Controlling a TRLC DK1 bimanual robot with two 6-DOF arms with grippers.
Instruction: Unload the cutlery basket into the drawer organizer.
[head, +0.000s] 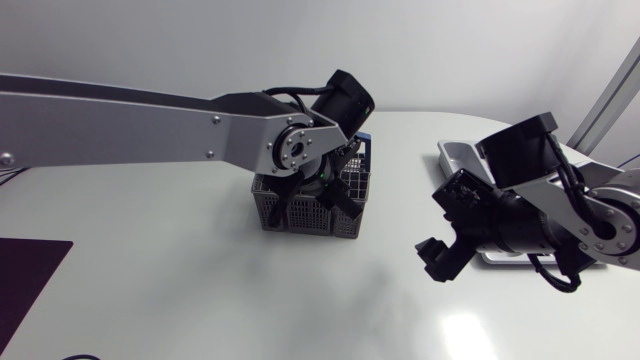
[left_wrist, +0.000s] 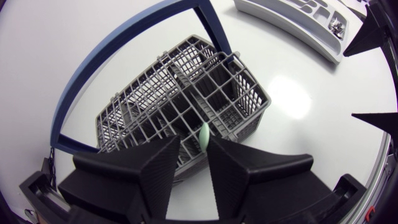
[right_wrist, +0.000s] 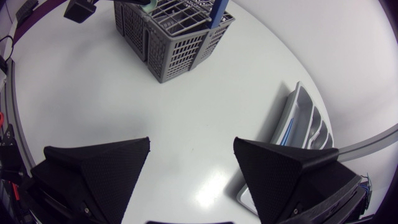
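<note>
Much of the white table (head: 200, 290) lay bare. There was a broad open stretch along the near side, and a clear lane ran between the grey cutlery basket (head: 300, 218) in the middle and the drawer organizer (head: 455, 155) at the far right. The table's curved far edge ran close behind the basket. A dark mat (head: 30, 275) took up the near left corner, well apart from everything else.

My left arm came in from the left and reached across to the basket, with my left gripper (left_wrist: 194, 144) directly above its compartments. A pale green handle (left_wrist: 204, 134) stood on end in a compartment by the basket's rim. Its long axis was roughly upright and its rounded end pointed up at that gripper. The gripper was not clamped on it. The basket's blue hoop handle (left_wrist: 216, 30) rose on the side away from the gripper.

My right gripper (right_wrist: 192, 142) hung over bare table at the right, nearer than the organizer and well apart from the basket, spread wide with nothing in it.

The organizer lay with its long axis running near to far, its slots following that line — my right arm covered most of it from above.
</note>
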